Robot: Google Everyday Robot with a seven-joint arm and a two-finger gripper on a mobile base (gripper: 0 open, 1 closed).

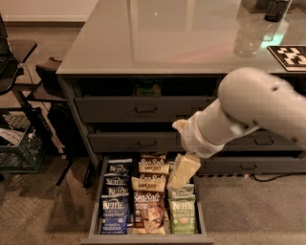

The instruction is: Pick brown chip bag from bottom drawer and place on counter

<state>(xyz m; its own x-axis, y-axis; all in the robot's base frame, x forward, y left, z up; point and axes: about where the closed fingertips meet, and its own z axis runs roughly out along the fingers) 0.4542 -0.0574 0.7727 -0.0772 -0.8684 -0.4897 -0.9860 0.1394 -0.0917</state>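
The bottom drawer [95, 211] is pulled open at floor level. Its middle column holds several brown chip bags; the front one [148, 213] reads "Sea Salt". Blue Kettle bags [114, 210] fill the left column and green bags [182, 213] the right. My gripper [183, 171] hangs from the white arm [239, 110] above the back of the green column, just right of the brown bags, touching none that I can see. The glossy grey counter [158, 38] tops the cabinet.
Grey drawers with bar handles [146, 109] sit above the open drawer. On the counter's right stand a clear glass [246, 38], a black-and-white tag [289, 55] and a dark object [277, 9]. A black crate [19, 146] and chair legs stand at left.
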